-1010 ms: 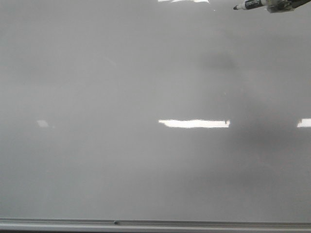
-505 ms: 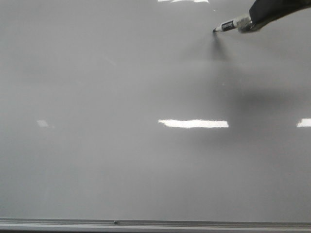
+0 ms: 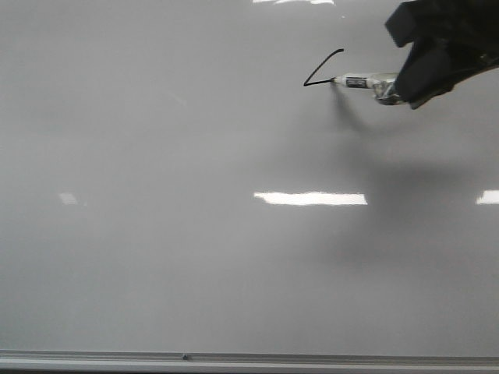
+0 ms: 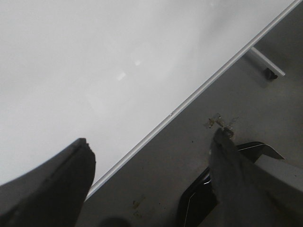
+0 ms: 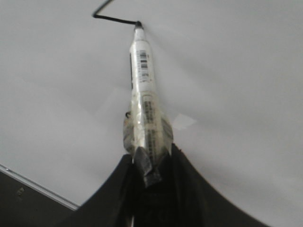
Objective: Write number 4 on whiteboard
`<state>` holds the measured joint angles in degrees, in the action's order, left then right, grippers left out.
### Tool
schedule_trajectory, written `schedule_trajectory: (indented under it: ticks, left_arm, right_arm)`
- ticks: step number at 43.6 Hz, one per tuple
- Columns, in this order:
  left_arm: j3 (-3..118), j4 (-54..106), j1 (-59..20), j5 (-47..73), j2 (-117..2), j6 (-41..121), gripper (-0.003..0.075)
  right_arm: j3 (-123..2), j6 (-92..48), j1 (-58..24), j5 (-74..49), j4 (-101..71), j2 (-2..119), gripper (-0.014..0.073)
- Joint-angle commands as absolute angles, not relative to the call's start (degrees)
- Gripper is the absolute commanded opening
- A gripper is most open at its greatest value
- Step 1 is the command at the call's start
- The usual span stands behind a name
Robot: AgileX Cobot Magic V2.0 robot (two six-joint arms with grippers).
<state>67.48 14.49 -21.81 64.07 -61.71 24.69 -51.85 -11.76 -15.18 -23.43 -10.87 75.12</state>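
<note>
The whiteboard [image 3: 195,257] fills the front view, with a grey rail [image 3: 249,360] along its bottom edge. Of the number 4 [image 3: 321,66], a thin black slanted stroke and a short crossbar show at the upper right. My right gripper [image 3: 404,87] is shut on a white marker [image 3: 360,81] whose tip touches the crossbar's right end. In the right wrist view the marker [image 5: 143,80] sticks out from the gripper [image 5: 150,158] to the black line [image 5: 113,19]. My left gripper [image 4: 151,151] is open and empty, off the whiteboard [image 4: 94,56] near its rail [image 4: 199,92].
Bright rectangular light reflections [image 3: 310,199] lie on the board. In the left wrist view, grey floor lies beyond the rail, with a stand foot and caster [image 4: 267,68] and a black object [image 4: 196,203].
My right gripper came down from the top edge with the marker, put its tip on the board, and drew the slanted stroke down-left and then a short crossbar to the right.
</note>
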Motion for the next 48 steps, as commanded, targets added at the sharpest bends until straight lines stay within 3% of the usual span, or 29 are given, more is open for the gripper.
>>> schedule_trajectory:
  ticks: [1,16,26,40,48]
  left_arm:
    - [68.8,15.8,-21.7,61.0,-60.7,24.1,0.0493]
    - [68.8,15.8,-21.7,61.0,-60.7,24.1,0.0493]
    - [68.8,15.8,-21.7,61.0,-60.7,24.2,0.0493]
    - [68.8,15.8,-21.7,61.0,-60.7,24.2,0.0493]
    - [68.8,15.8,-21.7,61.0,-60.7,24.8,0.0493]
  right_arm:
    - [-53.7,-11.7,-12.2,-22.5,-10.3,73.3,-0.0069]
    - [-53.7,-12.2,-16.6,-17.2,-10.4,69.9,-0.0071]
    - [-53.7,-12.2,-16.4,-14.5,-10.4,73.8,-0.0071]
    - [-53.7,-13.7,-17.1,-32.2,-10.4,82.1,-0.0071]
    - [-53.7,-15.2,-17.1,-32.1,-10.4,79.8,-0.0071]
